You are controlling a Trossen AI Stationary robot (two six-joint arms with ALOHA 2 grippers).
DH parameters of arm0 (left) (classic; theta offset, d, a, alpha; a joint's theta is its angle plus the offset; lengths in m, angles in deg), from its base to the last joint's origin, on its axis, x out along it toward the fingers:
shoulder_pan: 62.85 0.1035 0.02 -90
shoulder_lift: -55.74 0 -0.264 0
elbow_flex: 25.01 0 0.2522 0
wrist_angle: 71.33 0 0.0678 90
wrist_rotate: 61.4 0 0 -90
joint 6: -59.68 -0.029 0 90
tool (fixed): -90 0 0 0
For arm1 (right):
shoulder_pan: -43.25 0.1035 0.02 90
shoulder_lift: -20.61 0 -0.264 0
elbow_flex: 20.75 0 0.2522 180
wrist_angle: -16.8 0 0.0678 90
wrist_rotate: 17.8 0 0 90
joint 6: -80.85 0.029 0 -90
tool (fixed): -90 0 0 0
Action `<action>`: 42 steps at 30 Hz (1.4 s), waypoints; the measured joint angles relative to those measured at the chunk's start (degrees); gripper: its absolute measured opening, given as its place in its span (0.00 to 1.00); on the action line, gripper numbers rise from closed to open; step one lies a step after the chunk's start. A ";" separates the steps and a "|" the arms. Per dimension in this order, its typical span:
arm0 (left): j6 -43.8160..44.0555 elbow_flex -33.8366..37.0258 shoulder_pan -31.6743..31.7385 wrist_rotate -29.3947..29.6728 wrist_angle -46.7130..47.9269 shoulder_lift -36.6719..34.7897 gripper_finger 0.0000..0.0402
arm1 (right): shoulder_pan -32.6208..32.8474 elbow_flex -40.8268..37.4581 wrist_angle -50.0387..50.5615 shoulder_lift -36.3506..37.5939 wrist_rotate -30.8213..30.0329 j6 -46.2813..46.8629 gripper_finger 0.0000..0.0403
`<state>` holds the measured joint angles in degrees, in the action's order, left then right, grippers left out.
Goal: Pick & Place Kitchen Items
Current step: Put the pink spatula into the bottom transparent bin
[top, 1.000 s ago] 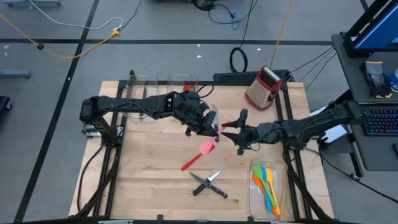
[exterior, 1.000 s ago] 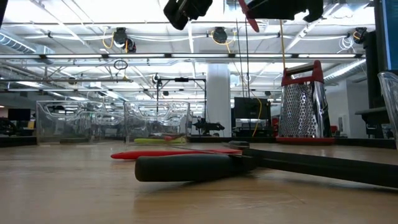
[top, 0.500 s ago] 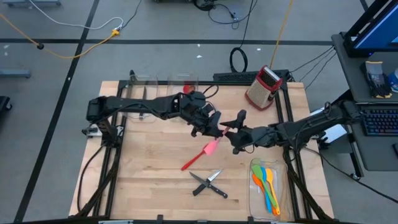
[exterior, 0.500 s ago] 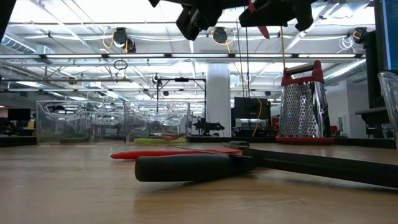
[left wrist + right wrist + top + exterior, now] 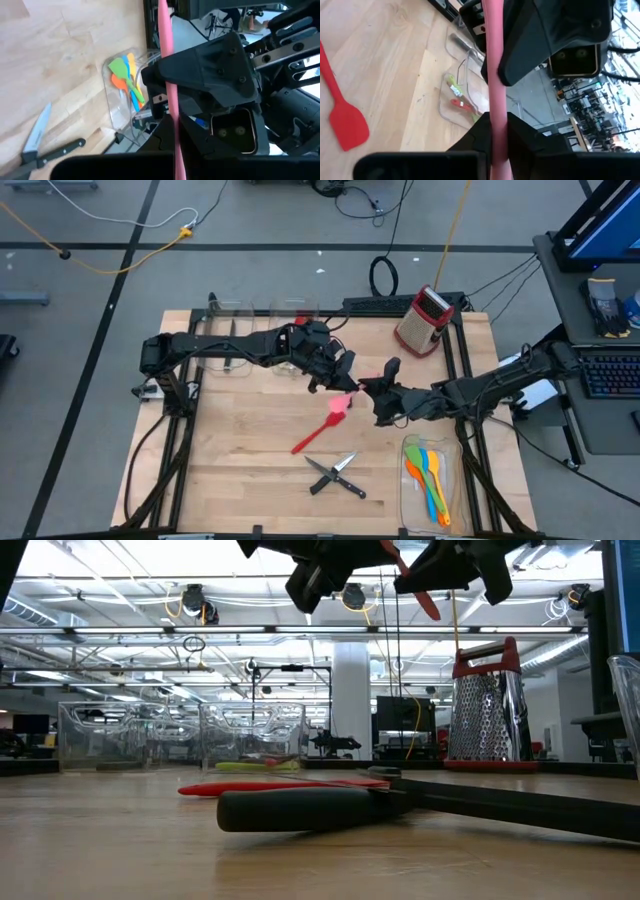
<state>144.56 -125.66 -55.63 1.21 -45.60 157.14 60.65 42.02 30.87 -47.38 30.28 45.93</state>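
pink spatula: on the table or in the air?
In the air. The pink spatula hangs between the left gripper and right gripper, both shut on its handle, above the table.

no readable text, labels or numbers anywhere.

A pink utensil handle point(image 5: 168, 75) is seen running straight through the left wrist view, gripped at the near end between the left gripper's point(image 5: 176, 150) dark fingers. Farther along, the handle is flanked by the other arm's black gripper body point(image 5: 210, 75), though whether its fingers are pressed on the handle cannot be made out. On the wooden table point(image 5: 45, 55) beyond, green, orange, yellow and blue spatulas point(image 5: 126, 80) are found lying in a clear bin point(image 5: 116, 107), and two black-handled knives point(image 5: 42, 142) lie crossed nearby.
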 joint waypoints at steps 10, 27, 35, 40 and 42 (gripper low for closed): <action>-9.32 0.07 -0.11 6.49 0.02 0.04 0.07 | -0.08 0.11 5.86 0.08 -0.10 9.33 0.06; -29.20 0.04 7.18 13.53 -6.94 -0.74 0.43 | -0.45 0.00 21.56 3.08 12.46 31.62 0.05; -39.42 0.04 11.03 18.66 -6.43 -0.68 0.42 | -2.05 0.00 32.40 11.65 24.57 57.89 0.05; -44.49 0.04 11.52 21.15 -6.27 -0.68 0.39 | -3.65 0.00 36.60 16.76 34.98 73.88 0.05; -47.33 0.04 11.51 22.04 -6.01 -0.68 0.39 | -3.95 0.00 37.21 18.02 38.89 79.81 0.05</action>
<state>97.22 -125.62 -44.11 23.26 -51.61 156.47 56.70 42.02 68.08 -29.36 69.17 125.74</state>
